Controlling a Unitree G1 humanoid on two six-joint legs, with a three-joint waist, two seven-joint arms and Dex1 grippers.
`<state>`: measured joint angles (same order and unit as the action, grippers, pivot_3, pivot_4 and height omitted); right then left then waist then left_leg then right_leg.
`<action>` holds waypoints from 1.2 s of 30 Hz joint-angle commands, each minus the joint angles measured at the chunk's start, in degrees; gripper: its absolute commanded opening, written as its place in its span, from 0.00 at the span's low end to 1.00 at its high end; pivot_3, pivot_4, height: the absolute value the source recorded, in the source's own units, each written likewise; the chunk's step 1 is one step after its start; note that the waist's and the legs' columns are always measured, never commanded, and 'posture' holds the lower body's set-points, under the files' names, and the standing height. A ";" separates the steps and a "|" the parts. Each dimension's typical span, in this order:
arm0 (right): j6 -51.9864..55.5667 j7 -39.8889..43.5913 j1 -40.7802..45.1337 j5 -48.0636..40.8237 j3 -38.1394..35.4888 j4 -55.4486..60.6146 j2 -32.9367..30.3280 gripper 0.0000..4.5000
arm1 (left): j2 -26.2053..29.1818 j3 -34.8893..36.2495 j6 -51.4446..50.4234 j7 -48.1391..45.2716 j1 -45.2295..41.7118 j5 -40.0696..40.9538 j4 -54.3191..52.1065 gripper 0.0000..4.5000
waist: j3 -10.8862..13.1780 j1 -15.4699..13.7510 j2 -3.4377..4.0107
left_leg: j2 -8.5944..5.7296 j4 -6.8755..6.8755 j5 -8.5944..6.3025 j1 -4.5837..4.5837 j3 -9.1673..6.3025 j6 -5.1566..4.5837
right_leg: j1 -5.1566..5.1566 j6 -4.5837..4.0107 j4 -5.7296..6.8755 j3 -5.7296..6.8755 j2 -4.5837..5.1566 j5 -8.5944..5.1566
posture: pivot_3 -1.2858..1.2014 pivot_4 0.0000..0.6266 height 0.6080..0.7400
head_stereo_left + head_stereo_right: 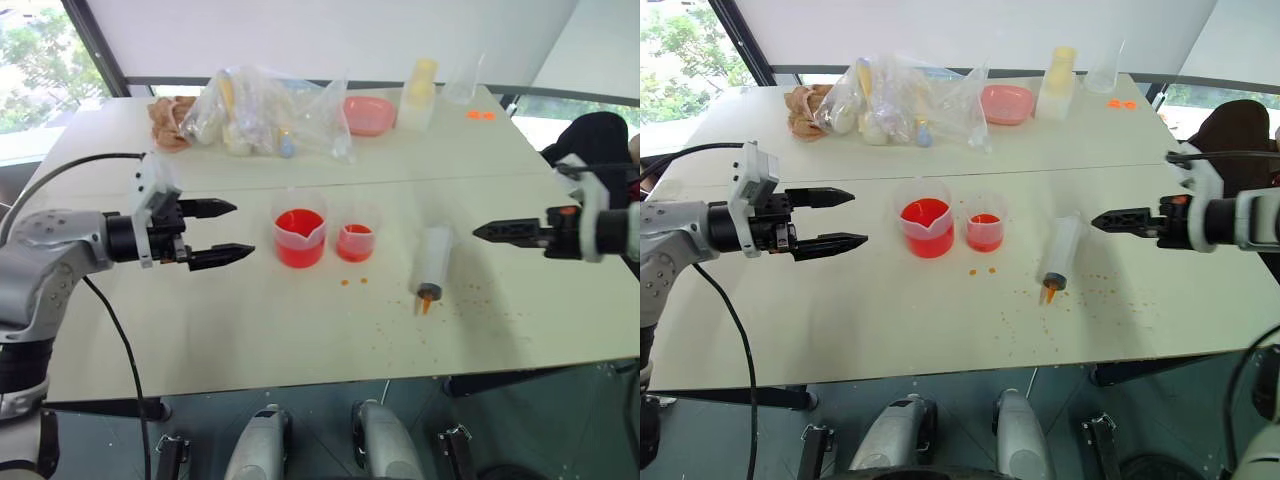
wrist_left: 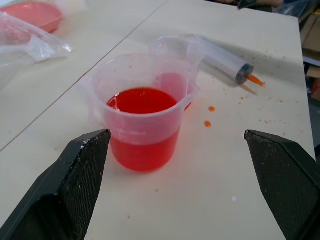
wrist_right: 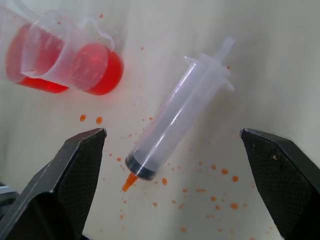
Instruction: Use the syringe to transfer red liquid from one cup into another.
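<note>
The larger spouted cup [image 1: 299, 237] stands mid-table, about half full of red liquid [image 2: 141, 101]. Close on its right is the smaller plain cup [image 1: 355, 240], with red liquid in its bottom. The syringe [image 1: 433, 262] lies flat to the right of the cups, orange tip toward the table's front edge, barrel empty. Orange drops [image 1: 352, 281] dot the table around it. My left gripper [image 1: 243, 229] hovers open just left of the larger cup and points at it. My right gripper [image 3: 171, 131] hangs open above the syringe [image 3: 175, 115], holding nothing.
At the back of the table lie a clear plastic bag of items [image 1: 260, 110], a pink bowl [image 1: 367, 114], a pale yellow bottle [image 1: 420, 92] and a brown lump [image 1: 170, 120]. The table's front edge [image 1: 330, 378] runs close below the syringe.
</note>
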<state>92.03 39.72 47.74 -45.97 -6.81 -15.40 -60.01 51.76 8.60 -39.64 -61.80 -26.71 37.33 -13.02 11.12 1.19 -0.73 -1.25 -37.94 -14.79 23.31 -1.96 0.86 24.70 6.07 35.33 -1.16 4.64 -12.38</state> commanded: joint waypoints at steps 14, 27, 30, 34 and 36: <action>-1.65 -8.30 17.34 12.83 20.26 -22.64 16.50 1.00 | -6.30 1.30 4.49 6.19 7.23 -1.45 -4.92 1.00 | 0.00 -0.24 0.00 | -0.07 0.00 -0.02 0.07 0.01 -0.03 | 0.05 0.30 -0.01 -0.03 0.00 0.17 | 0.52 0.24 1.00; -11.56 -5.99 17.90 25.04 20.30 -33.78 23.74 0.33 | -8.07 0.67 6.11 9.24 8.64 -2.13 -5.74 1.00 | -0.49 0.23 -0.80 | -0.07 -0.03 -0.02 -0.58 0.06 -0.03 | -0.58 0.08 -0.06 -0.07 -0.09 0.21 | 0.52 0.24 1.00; -11.29 -4.17 16.81 25.01 19.46 -31.01 23.08 0.33 | -7.74 0.67 6.18 9.01 7.94 -2.21 -4.93 1.00 | -0.49 0.13 -0.80 | -0.06 -0.03 -0.02 -0.66 0.07 -0.03 | -0.66 0.07 -0.07 -0.08 -0.09 0.20 | 0.52 0.24 1.00; -18.66 3.39 17.77 21.91 15.84 -17.29 19.66 0.33 | -6.52 3.25 5.33 7.77 5.53 -0.25 -1.18 1.00 | -0.34 0.02 -0.59 | -0.06 -0.03 -0.02 -0.69 0.08 -0.03 | -0.69 0.07 -0.08 -0.09 -0.08 0.20 | 0.52 0.24 1.00; -28.87 10.34 16.93 22.49 16.78 -3.52 15.25 0.33 | -5.74 4.74 4.80 6.61 3.13 0.98 2.38 1.00 | -0.03 -0.01 -0.08 | -0.09 -0.07 -0.01 -0.37 0.11 -0.03 | -0.32 0.21 0.00 -0.13 -0.07 0.28 | 0.52 0.24 1.00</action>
<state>71.03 45.06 62.03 -22.99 12.13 -29.84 -41.58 44.75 10.10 -34.86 -54.19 -21.47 36.72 -12.04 11.09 1.18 -0.81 -1.35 -38.08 -14.80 23.22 -1.85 0.83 24.66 6.56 35.37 -1.31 4.57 -11.95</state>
